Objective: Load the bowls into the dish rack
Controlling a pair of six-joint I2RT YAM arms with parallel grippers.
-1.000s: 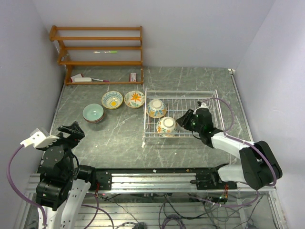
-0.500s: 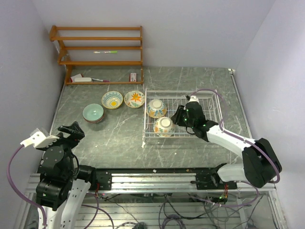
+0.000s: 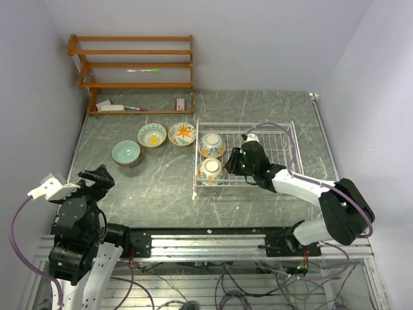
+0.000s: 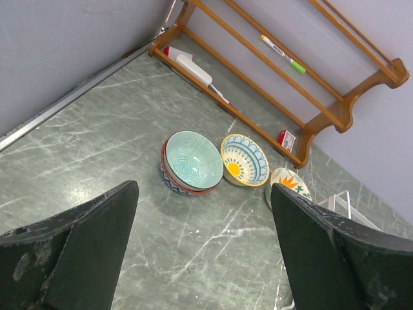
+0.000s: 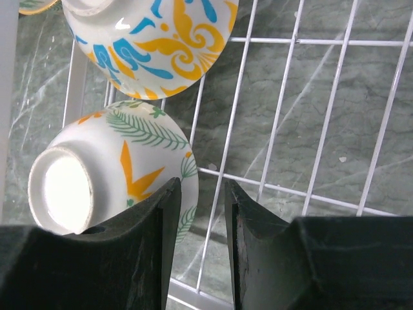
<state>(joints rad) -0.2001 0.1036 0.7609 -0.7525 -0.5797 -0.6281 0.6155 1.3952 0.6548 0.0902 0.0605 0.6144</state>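
Note:
The white wire dish rack point(image 3: 271, 139) holds two upturned bowls at its left end: a blue-and-yellow one point(image 3: 211, 144) and an orange-and-green leaf one point(image 3: 211, 170). My right gripper point(image 3: 233, 161) is inside the rack, just right of the leaf bowl. In the right wrist view its jaws point(image 5: 202, 187) stand a narrow gap apart with only rack wire point(image 5: 277, 116) between them, and the left finger lies against the leaf bowl point(image 5: 116, 161); the blue-and-yellow bowl point(image 5: 161, 26) is above. Left of the rack are a teal bowl point(image 3: 126, 152), a yellow-blue bowl point(image 3: 151, 135) and an orange-flower bowl point(image 3: 182, 134). My left gripper point(image 3: 98, 175) is open and empty.
A brown wooden shelf point(image 3: 135, 71) stands at the back left with a marker and small items on it. In the left wrist view the teal bowl point(image 4: 193, 160) sits stacked in a red-and-blue-rimmed bowl. Grey walls close in both sides.
My right gripper has moved left inside the rack, and the leaf bowl has slid left with it, towards the rack's left side. The left arm has not moved.

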